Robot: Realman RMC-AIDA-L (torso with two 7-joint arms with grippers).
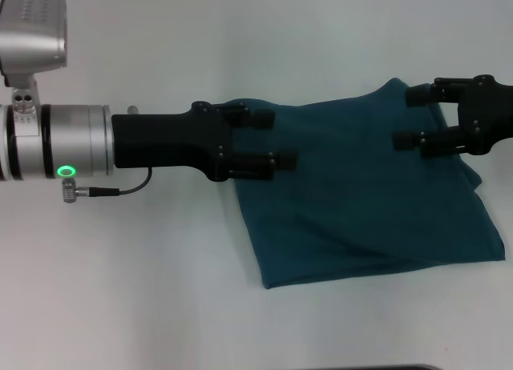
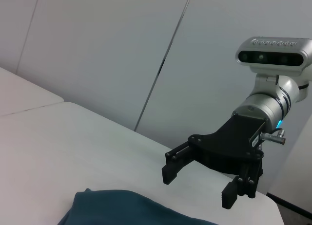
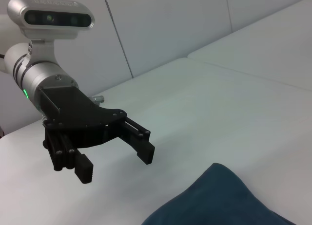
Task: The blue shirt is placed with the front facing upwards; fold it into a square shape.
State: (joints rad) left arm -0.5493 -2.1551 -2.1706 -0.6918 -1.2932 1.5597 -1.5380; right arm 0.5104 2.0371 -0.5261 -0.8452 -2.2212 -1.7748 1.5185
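The blue shirt (image 1: pixel 369 202) lies folded into a rough square on the white table (image 1: pixel 120 290), with plain teal fabric on top and no lettering showing. My left gripper (image 1: pixel 279 139) hovers open over the shirt's upper left edge and holds nothing. My right gripper (image 1: pixel 406 118) hangs open above the upper right corner, also empty. The left wrist view shows the right gripper (image 2: pixel 198 188) raised above a corner of the shirt (image 2: pixel 122 208). In the right wrist view the left gripper (image 3: pixel 116 165) is off the table beside another corner of the shirt (image 3: pixel 219 200).
White table surface surrounds the shirt. A seam in the tabletop (image 3: pixel 234 71) runs behind the arms, and pale wall panels (image 2: pixel 122 54) stand beyond it. The shirt's right edge lies close to the frame's right border in the head view.
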